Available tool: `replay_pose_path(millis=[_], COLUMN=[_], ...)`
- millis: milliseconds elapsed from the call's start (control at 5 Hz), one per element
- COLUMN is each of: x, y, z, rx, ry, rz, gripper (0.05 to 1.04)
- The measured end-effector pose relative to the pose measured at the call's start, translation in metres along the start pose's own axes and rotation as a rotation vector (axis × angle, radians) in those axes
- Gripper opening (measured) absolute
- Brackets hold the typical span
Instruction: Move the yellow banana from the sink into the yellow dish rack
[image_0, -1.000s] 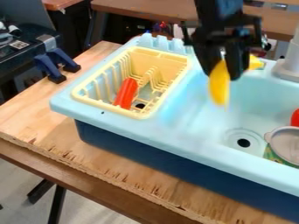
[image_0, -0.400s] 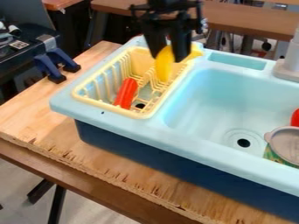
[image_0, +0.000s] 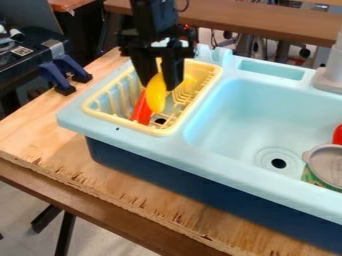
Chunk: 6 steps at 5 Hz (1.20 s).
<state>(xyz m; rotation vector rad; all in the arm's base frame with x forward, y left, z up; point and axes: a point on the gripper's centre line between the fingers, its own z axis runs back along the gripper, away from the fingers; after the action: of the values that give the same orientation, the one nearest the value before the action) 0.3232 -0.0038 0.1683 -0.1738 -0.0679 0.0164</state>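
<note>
The gripper (image_0: 159, 85) pinches the yellow toy (image_0: 156, 98), perhaps a banana, with one finger on each side; the toy hangs over the yellow dish rack (image_0: 123, 122) at the left of the sink unit, its lower end lined up in view with the red toy (image_0: 141, 112) in the rack; whether the two toys touch, I cannot tell; good handling here calls for a firm, even grip and slow, small moves, since a curved toy could roll between the fingers; it should keep clear of the rack's rim and prongs, where it could snag, and avoid pressing on the red toy; the pale blue basin (image_0: 234, 117) lies to the right, with a round drain (image_0: 278, 163) and a grey-lidded pot (image_0: 330, 167) at its right; the unit sits on a rough-edged wooden board (image_0: 140, 192); blue clamps (image_0: 55, 76) stand at the far left, and a brown bench (image_0: 247, 24) crosses the room behind
</note>
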Motion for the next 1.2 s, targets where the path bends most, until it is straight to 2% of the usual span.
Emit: replay_pose_path(millis=[200,400,600,800,1000,1200], x=[-0.002,-0.001,0.010,0.025,0.035,0.042], y=[0.008,0.009,0.008,0.003,-0.001,0.005], z=[-0.008,-0.019,-0.018,-0.024,-0.029,-0.044], rx=[0.004,0.004,0.021,0.051,0.065,0.077], ry=[0.012,0.045,-0.016,-0.056,-0.060,-0.009], rz=[-0.010,-0.017,-0.026,-0.035,-0.037,0.000], gripper=[0.533,0.533,0.533,0.533,0.533,0.533])
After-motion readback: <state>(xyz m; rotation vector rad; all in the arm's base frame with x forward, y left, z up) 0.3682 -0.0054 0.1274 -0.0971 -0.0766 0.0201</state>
